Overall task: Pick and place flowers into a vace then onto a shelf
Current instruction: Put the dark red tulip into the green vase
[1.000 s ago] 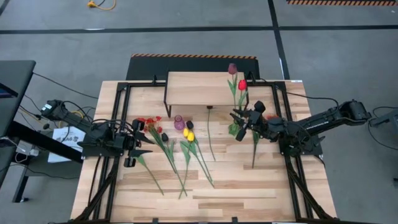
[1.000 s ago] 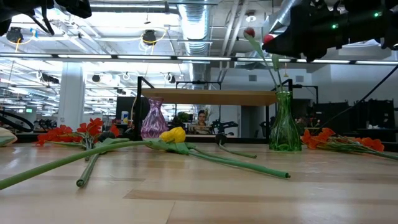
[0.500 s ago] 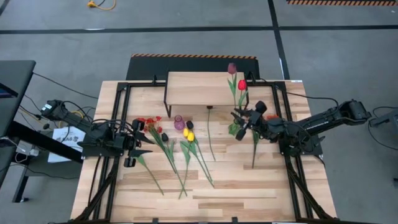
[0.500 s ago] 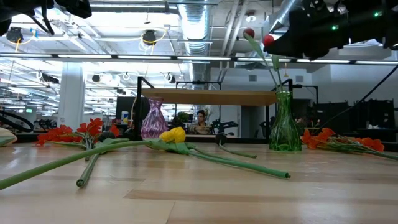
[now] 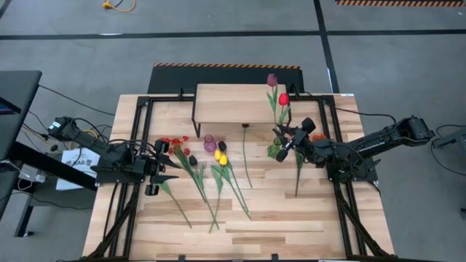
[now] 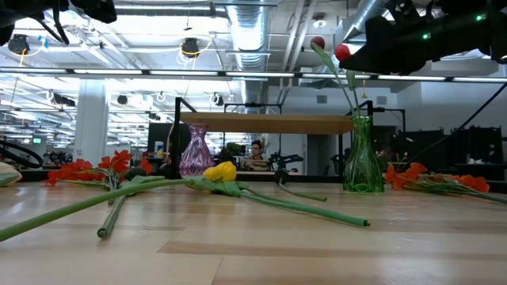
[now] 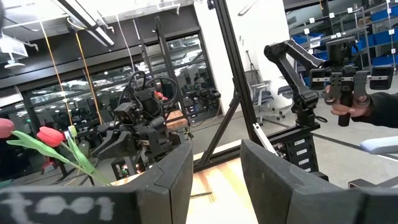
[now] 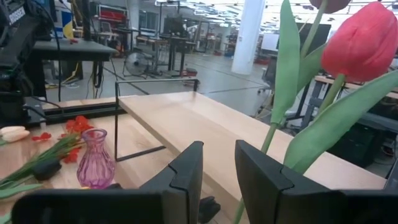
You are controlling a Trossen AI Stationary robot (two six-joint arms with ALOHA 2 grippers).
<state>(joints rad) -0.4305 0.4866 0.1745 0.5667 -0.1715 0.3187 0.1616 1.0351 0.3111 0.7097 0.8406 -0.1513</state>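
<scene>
Flowers [image 5: 218,175] lie loose mid-tabletop; two tulips already stand in the green vase [image 6: 363,162] before the shelf [image 5: 233,103]. Stems are judged light, thin and springy, best pinched mid-stem. Right gripper [image 5: 283,145] hovers above the vase, slightly parted, holding nothing visible. Left gripper [image 5: 166,169] waits near the left edge, parted.

The left gripper [image 7: 216,180] shows two dark fingers [image 7: 171,177] standing apart with nothing between them, light wood of the tabletop [image 7: 214,186] visible in the gap. Across from it the right arm [image 7: 140,134] sits beside a red tulip [image 7: 51,136] with green leaves. Farther off, a person's hand [image 7: 348,111] grips a handle on another dark arm [image 7: 305,68].
</scene>
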